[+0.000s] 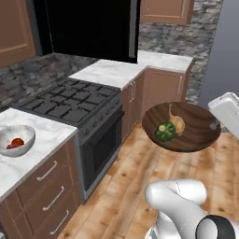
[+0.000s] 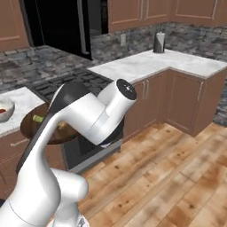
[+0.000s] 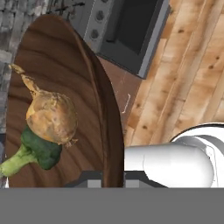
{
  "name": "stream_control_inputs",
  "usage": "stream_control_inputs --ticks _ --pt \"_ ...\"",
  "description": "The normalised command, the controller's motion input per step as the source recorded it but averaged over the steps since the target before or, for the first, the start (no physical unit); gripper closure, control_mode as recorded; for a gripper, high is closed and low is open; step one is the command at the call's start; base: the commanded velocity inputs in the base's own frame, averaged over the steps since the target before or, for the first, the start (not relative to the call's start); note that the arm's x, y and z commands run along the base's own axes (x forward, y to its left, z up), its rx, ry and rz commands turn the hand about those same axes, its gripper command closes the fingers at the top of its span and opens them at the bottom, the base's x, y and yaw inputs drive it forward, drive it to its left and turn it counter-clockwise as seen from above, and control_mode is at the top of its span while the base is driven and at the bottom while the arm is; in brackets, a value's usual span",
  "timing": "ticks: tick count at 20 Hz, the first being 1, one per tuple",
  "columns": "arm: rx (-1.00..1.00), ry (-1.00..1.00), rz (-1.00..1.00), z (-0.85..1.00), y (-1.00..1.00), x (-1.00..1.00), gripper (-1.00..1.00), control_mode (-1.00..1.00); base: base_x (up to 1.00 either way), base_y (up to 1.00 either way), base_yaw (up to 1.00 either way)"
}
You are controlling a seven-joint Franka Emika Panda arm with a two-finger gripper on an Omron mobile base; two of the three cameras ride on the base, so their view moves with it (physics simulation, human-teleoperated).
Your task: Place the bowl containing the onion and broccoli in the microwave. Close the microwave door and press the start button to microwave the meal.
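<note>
The wide dark wooden bowl [image 1: 186, 135] hangs in the air over the floor, in front of the stove. My gripper [image 3: 113, 181] is shut on its rim, one fingertip [image 3: 89, 180] inside and the other outside. In the left base view the gripper [image 1: 214, 124] grips the bowl's right edge. Inside the bowl [image 3: 65, 78] the tan onion [image 3: 51, 117] lies against the green broccoli [image 3: 41, 151]; both also show from the left, onion [image 1: 177, 123] and broccoli [image 1: 165, 131]. The black microwave [image 1: 88, 28] hangs above the stove, its door's grey bar handle [image 1: 133, 28] on the right. My arm hides most of the bowl [image 2: 32, 125] in the right base view.
A gas stove [image 1: 70, 100] with an oven below stands left of the bowl. A small white bowl [image 1: 16, 139] with red pieces sits on the near-left counter. Marble counters and brown cabinets [image 1: 163, 88] wrap the corner. A paper towel roll [image 2: 158, 42] stands on the far counter. Wooden floor lies open to the right.
</note>
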Motion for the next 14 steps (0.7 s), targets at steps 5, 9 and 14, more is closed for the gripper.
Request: stream_control_inputs --ticks 5,9,14 --pt "0.00 0.00 0.00 0.00 0.00 0.00 1.00 1.00 0.67 -0.44 -0.50" --pt "0.00 0.00 0.00 0.00 0.00 0.00 1.00 1.00 0.94 -0.30 -0.38" --pt "0.00 0.00 0.00 0.00 0.00 0.00 1.00 1.00 1.00 -0.18 0.01"
